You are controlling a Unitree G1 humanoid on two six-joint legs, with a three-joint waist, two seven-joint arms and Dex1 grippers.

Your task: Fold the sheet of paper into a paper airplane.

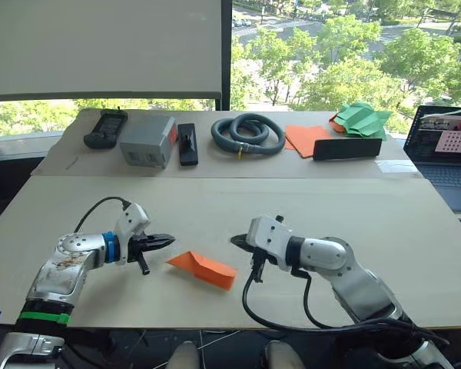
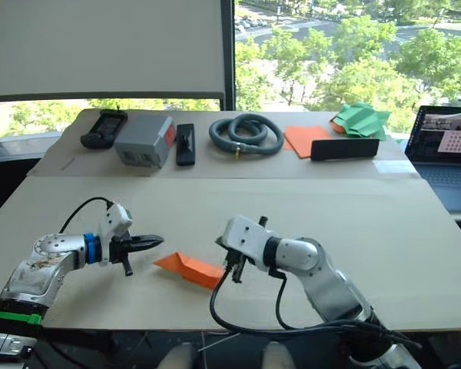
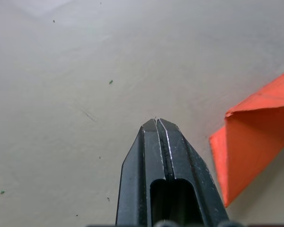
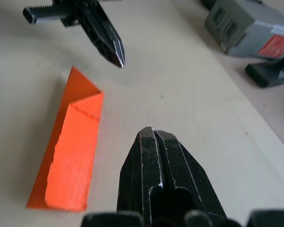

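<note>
The counter (image 1: 215, 207) is carrying the paper (image 1: 203, 268), lying near its front edge as a folded wedge, so folding looks partway done. The left pincer (image 1: 167, 241) and right pincer (image 1: 238, 241) are both sitting closed beside it, holding nothing. Next, one probably needs to open and pinch an edge.

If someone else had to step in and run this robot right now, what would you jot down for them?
Left gripper: shut, empty, hovering just off the pointed end of the orange paper, not touching it.
Right gripper: shut, empty, beside the paper's wider end, also clear of it.
The paper lies on the near table between the two grippers, already folded into a narrow wedge with a pointed tip.
Done: the first folds. Left: the wedge sits partly sprung open, with no upright fin or spread wings, so the last folds remain.
On the far table: a flat orange sheet and green folded paper, both out of play.
</note>
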